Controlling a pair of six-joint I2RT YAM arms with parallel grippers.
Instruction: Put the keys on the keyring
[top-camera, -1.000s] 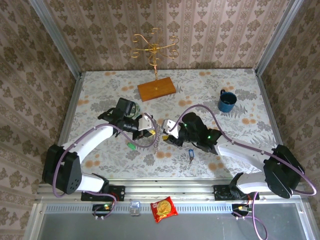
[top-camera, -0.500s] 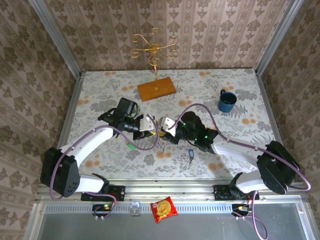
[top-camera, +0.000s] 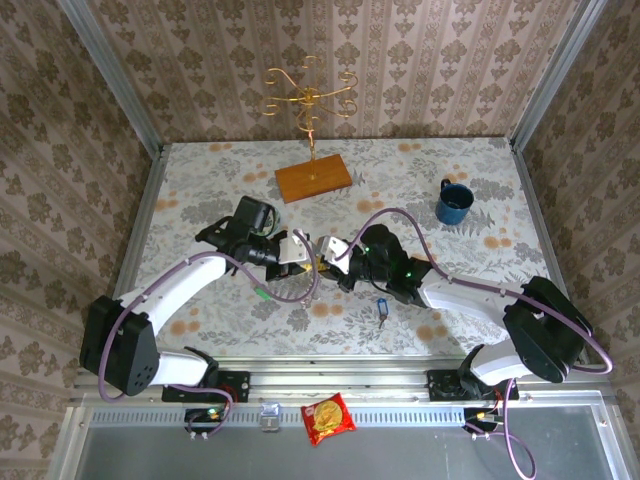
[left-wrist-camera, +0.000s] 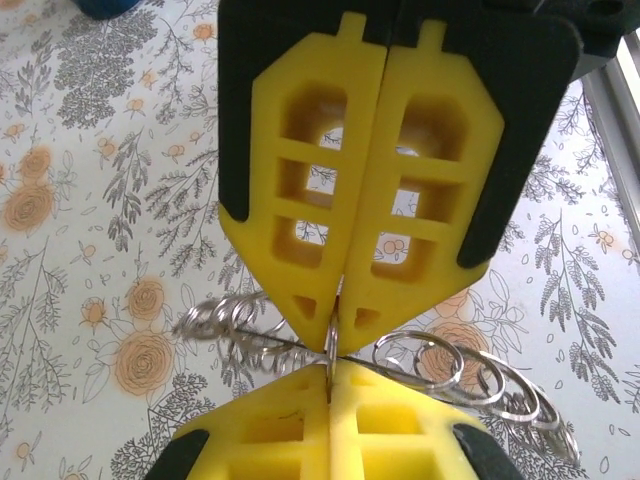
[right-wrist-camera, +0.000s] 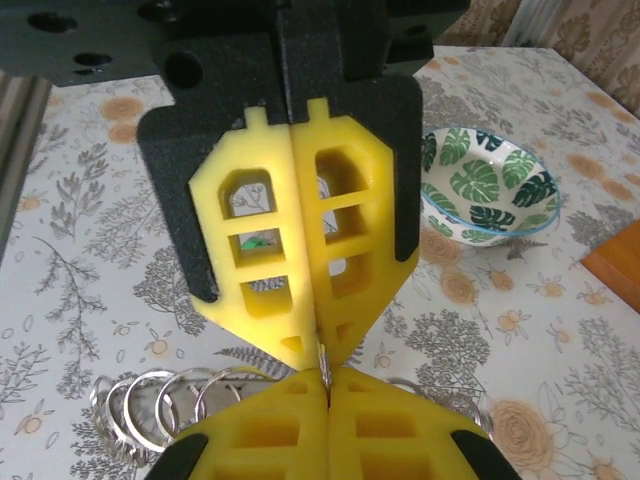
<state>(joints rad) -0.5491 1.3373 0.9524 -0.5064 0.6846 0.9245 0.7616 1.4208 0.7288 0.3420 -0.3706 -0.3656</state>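
Both grippers meet tip to tip at the table's middle. My left gripper (top-camera: 305, 257) (left-wrist-camera: 330, 372) is shut on a thin metal loop of the keyring (top-camera: 312, 282) (left-wrist-camera: 440, 362). My right gripper (top-camera: 324, 258) (right-wrist-camera: 325, 378) is shut on the same loop from the opposite side. More silver loops of the keyring (right-wrist-camera: 150, 408) fan out to both sides well above the cloth. The green key (top-camera: 262, 292) (right-wrist-camera: 260, 241) lies on the table left of the grippers. The blue key (top-camera: 381, 312) lies to the right, near the front edge.
A green-leaf bowl (right-wrist-camera: 480, 195) stands close behind the left arm. A gold jewellery stand on a wooden base (top-camera: 313, 178) is at the back centre, a blue mug (top-camera: 453, 203) at the back right. A snack packet (top-camera: 328, 418) lies on the front ledge.
My right gripper has moved left up to the left gripper and shut on the keyring loop. The left gripper has kept its hold and barely shifted.
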